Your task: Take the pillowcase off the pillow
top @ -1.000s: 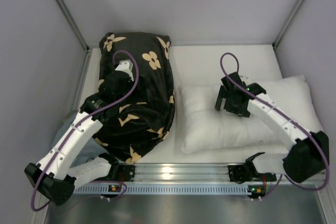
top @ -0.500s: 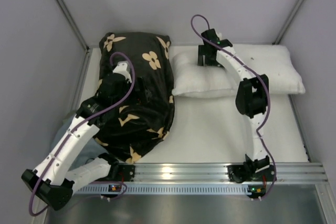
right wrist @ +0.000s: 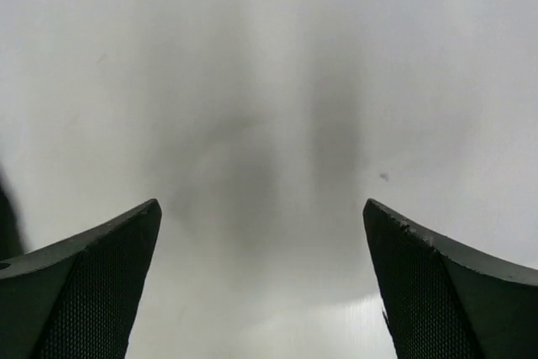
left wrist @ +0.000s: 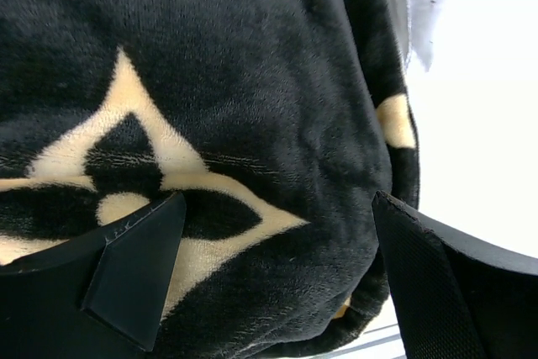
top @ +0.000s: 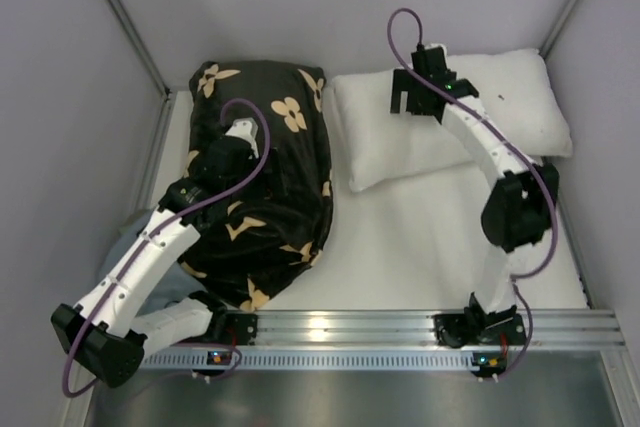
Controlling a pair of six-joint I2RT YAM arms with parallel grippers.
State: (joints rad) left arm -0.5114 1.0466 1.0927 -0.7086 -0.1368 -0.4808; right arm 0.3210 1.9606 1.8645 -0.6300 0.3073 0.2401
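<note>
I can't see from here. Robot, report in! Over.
Left gripper open over the pillowcase, not gripping. Right gripper open above the plain white pillow. Pillowcase off; looks empty.

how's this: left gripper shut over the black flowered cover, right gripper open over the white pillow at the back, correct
Not quite: the left gripper is open, as the left wrist view shows, over the black flowered cover. The right gripper is open over the white pillow at the back.

The pillowcase point(left wrist: 252, 81) is plush, fuzzy cloth; the white pillow point(top: 390, 147), smooth matt fabric. The rail point(top: 340, 332) at the table's point(top: 420, 247) near edge is shiny ribbed metal.
</note>
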